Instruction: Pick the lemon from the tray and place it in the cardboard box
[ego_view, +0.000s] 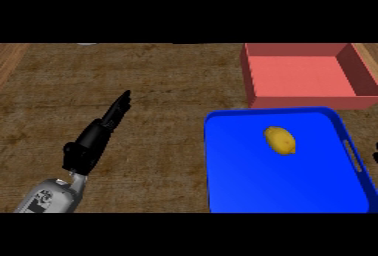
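Counter (148, 75) from above: you have a tray and a box on its right side and the left hand on its left side.

The tray (210, 165) sits at the counter's near right corner, its near rim cut off by the view's lower edge. The lemon (280, 140) lies in the tray's far half, about midway between its sides, touching no rim. The cardboard box (310, 102) stands directly behind the tray, at the far right corner, its front wall just beside the tray's far rim. The left hand (92, 140) is over the counter's left half, well apart from the tray, with straight fingers pointing toward the far edge.
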